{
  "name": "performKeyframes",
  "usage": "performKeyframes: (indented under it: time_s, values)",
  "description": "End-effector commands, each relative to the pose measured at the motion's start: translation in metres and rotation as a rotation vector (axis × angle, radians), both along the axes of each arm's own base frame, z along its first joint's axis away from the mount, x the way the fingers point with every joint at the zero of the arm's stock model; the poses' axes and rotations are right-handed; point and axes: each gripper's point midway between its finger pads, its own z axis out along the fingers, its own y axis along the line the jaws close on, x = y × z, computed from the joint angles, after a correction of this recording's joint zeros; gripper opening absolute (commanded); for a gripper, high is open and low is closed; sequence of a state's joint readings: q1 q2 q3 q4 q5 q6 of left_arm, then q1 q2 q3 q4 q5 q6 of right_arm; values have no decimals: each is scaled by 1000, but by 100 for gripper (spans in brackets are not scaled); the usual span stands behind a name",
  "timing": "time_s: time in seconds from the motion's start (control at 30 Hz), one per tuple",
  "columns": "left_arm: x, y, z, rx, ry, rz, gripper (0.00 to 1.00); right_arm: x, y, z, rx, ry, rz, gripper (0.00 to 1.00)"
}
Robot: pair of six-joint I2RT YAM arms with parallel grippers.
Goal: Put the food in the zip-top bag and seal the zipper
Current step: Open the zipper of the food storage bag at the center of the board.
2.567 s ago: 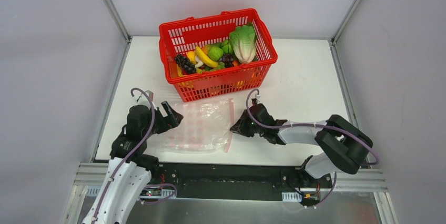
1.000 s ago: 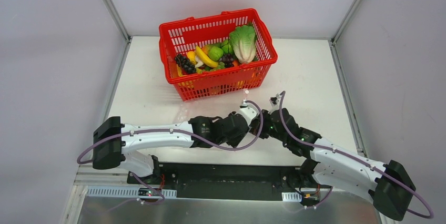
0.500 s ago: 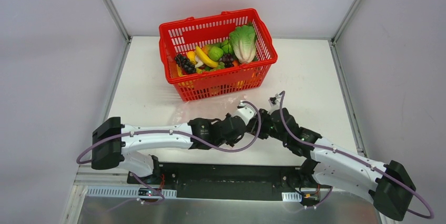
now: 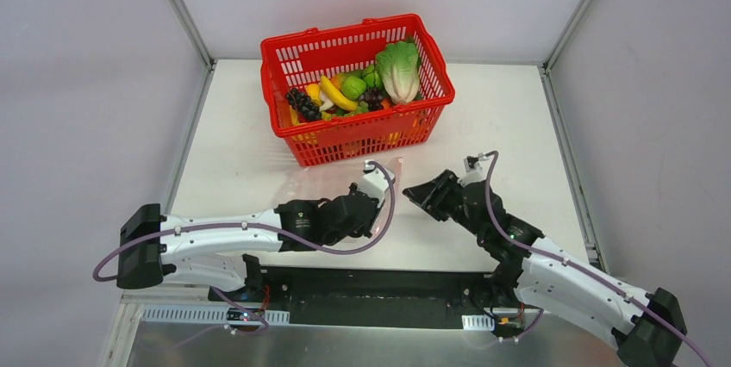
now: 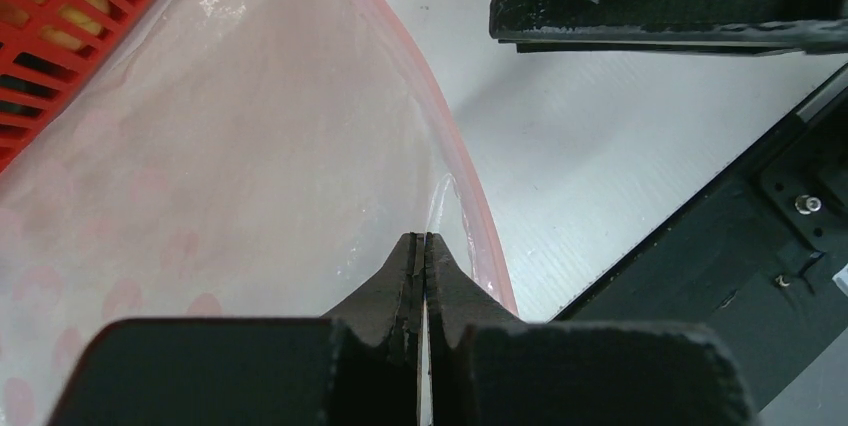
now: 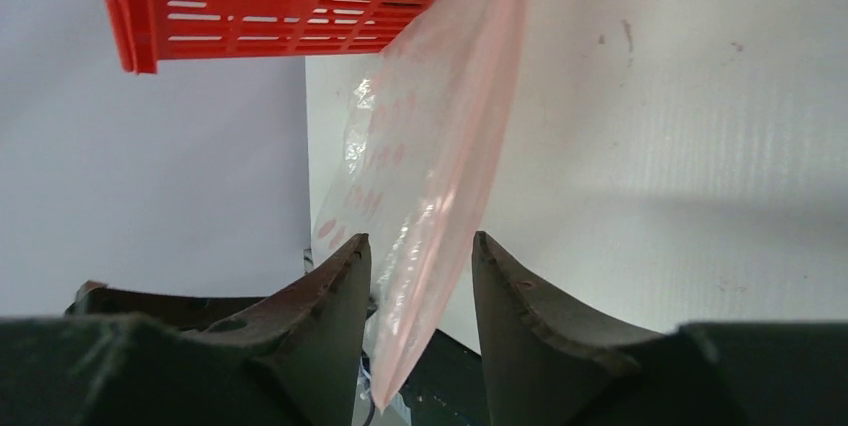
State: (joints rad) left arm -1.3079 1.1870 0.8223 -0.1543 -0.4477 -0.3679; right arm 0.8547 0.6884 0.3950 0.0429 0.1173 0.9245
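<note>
Zip-top bag (image 5: 230, 146) is clamped near its zipper (image 5: 478, 208) in your left gripper (image 5: 420, 241), held up before the basket (image 5: 60, 36); its pink edge runs straight ahead of your right gripper (image 6: 418, 241), whose jaws stand apart.

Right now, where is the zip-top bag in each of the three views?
Top external: zip-top bag, a faint clear sheet at centre, just in front of the basket.
Left wrist: fills left and centre, its edge pinched in the shut left gripper.
Right wrist: hangs down the middle, between the open right gripper fingers.
Shared landmark: red basket.
</note>
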Motion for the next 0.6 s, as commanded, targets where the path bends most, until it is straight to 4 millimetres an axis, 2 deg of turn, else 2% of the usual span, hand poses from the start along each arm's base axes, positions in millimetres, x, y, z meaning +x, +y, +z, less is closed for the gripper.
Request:
performKeyframes:
  time_s: [0.0,0.23,0.57]
  values:
    - [5,-4,17,-113,-16,43,0,8,-5,-13,54,68,-74,43]
    - [5,-3,24,-153,-24,45,0,7,10,-15,223,98,-31,39]
    - [-2,-9,26,-196,3,13,0,18,23,-13,269,115,1,37]
